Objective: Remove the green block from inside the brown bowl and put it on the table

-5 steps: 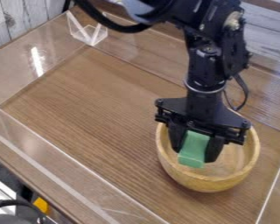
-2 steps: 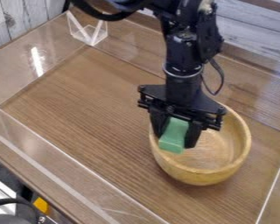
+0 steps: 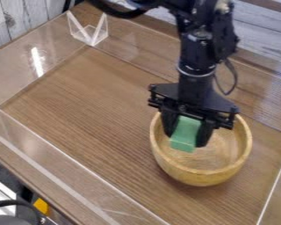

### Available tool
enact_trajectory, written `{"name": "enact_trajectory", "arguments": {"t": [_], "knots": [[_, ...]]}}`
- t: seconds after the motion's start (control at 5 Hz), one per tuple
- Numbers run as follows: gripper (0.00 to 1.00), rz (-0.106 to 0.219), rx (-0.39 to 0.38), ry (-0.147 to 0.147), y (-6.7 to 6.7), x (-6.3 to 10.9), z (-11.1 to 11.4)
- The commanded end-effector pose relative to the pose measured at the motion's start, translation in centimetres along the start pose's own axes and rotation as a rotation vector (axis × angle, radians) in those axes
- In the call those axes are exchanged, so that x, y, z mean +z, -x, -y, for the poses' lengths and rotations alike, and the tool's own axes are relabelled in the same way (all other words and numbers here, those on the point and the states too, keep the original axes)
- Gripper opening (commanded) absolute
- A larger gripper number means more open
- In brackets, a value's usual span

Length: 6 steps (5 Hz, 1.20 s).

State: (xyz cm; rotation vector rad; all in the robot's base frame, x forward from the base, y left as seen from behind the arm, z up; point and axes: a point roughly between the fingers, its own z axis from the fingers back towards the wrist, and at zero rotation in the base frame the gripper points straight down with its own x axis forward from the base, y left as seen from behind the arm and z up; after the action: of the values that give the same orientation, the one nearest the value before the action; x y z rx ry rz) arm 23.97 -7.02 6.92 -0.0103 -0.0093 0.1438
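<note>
Looking down on the table (image 3: 96,114), broad and brown, with wood grain running across and low clear walls along the edges. Reaching in from the top, over the right half of the table: the black robot arm (image 3: 207,61), jointed, with cables looping around. Below the arm, on the right part of the table, resting upright: the brown bowl (image 3: 204,172), round, light-coloured, thick-rimmed, with a pale inside partly hidden at the back by the hand. Over the back of the bowl, pointing down: the black gripper (image 3: 188,122), closed onto the green block (image 3: 185,135), with a finger at either side. Well apart from all this, near the far left edge: a clear angular plastic piece (image 3: 90,29). Held at the fingertips, and jutting below them toward the near side: the green block, bright and flat-faced, tilted, with the upper end partly covered by the fingers. Seen against the bowl's inside, toward the back left, within the rim's outline. Cannot tell from this angle whether touching the bowl or just above.
</note>
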Motion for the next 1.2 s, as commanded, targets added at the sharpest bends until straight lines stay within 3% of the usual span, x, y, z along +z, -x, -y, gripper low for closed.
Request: {"name": "enact_trajectory", "arguments": {"t": [0.0, 0.2, 0.6, 1.0], "knots": [[0.0, 0.05, 0.004, 0.012, -0.6, 1.4, 1.0], [0.0, 0.053, 0.007, 0.013, -0.3, 1.7, 1.9], [0.0, 0.061, 0.054, 0.014, 0.2, 3.5, 1.2], [0.0, 0.074, 0.1, -0.001, 0.6, 3.3, -0.7]]}}
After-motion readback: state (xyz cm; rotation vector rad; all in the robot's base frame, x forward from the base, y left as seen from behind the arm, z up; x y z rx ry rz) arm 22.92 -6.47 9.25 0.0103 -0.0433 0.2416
